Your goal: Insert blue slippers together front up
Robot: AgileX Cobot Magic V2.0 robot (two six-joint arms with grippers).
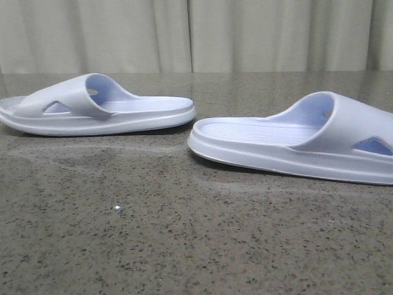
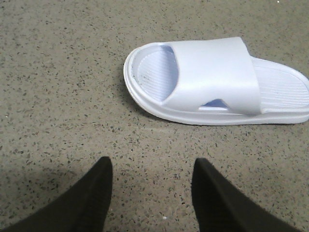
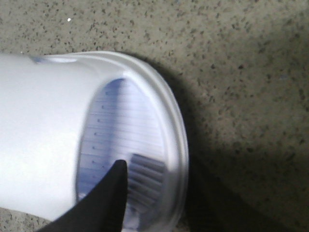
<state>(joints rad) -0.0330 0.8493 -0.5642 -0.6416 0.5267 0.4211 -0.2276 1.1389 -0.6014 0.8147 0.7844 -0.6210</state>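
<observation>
Two pale lavender-blue slippers lie sole-down on the speckled table, heels toward each other. The left slipper [image 1: 98, 107] also shows in the left wrist view [image 2: 217, 79], strap up with its triangular cut-out facing me. My left gripper [image 2: 152, 166] is open and empty over bare table, a short way from that slipper. The right slipper [image 1: 301, 141] fills the right wrist view [image 3: 72, 135]. My right gripper [image 3: 161, 179] straddles its toe rim. One finger [image 3: 108, 198] is over the ribbed footbed and the other is lost in dark shadow outside the rim. Neither gripper shows in the front view.
The grey speckled tabletop [image 1: 184, 233] stretches toward the front edge. A pale curtain [image 1: 196, 34] hangs behind the table. A small white speck [image 1: 117, 209] lies on the table in front of the left slipper.
</observation>
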